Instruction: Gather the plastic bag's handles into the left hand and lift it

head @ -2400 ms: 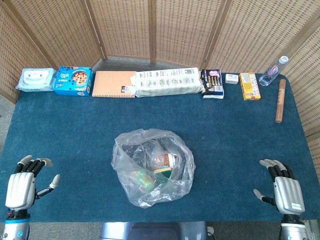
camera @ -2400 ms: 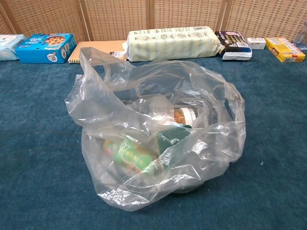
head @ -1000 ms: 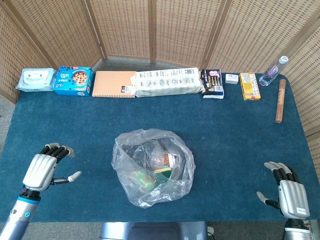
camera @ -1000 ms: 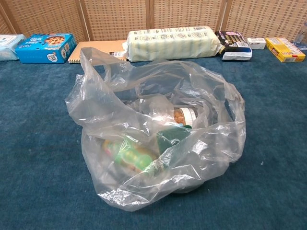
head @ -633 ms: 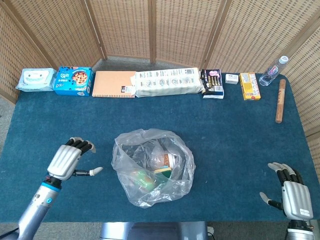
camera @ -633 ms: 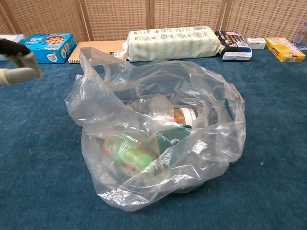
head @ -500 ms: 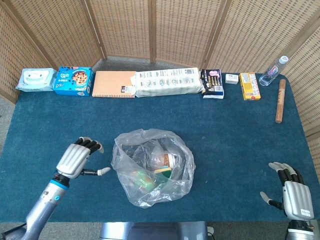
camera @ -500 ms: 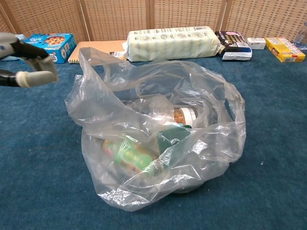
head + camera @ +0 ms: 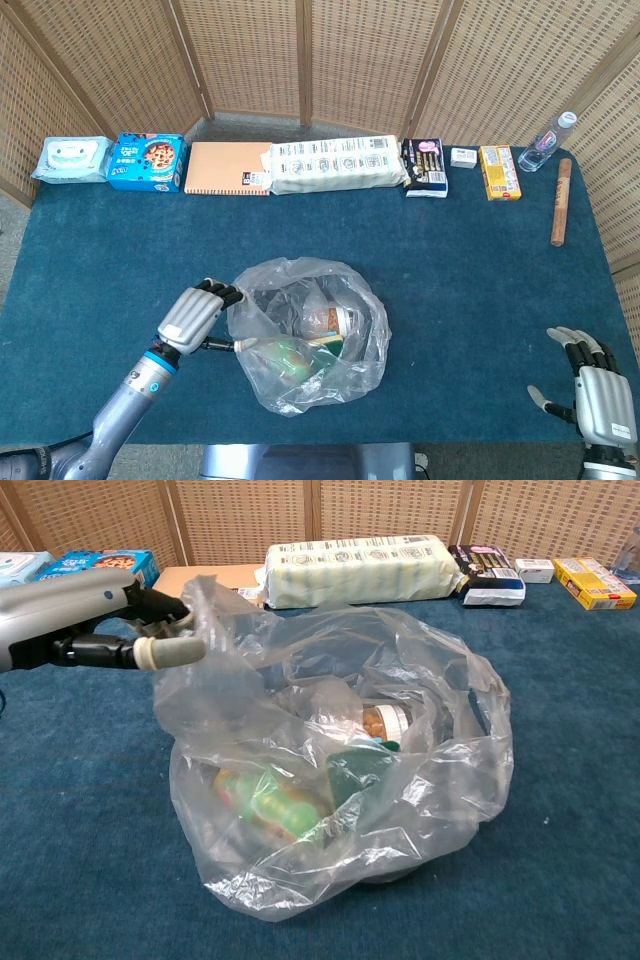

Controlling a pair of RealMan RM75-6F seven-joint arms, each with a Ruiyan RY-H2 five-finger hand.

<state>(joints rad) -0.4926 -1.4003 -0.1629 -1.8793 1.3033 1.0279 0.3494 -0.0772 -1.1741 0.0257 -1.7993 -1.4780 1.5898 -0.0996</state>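
Two hands are on my screens, and only one is working. My left hand (image 9: 196, 315) has swept in from the near left of the table to the left edge of the plastic bag (image 9: 305, 335); in the chest view its fingers (image 9: 160, 652) now touch the film by the upright handle (image 9: 215, 605), and the bag has been nudged where they meet it. The fingers look loosely spread with nothing held yet, so I judge the gathering is only starting. My right hand (image 9: 598, 395) has drifted back toward the near right corner, far from the bag, fingers apart and empty.

The bag sits mid-table on the blue cloth, mouth slumped open. I can pick out one handle clearly; the second is lost in the folds.

Inside the bag I count one capped jar (image 9: 385, 720) and one green bottle (image 9: 265, 802). Beyond the bag along the far edge: one wipes pack, one blue box, one notebook, one long white pack.
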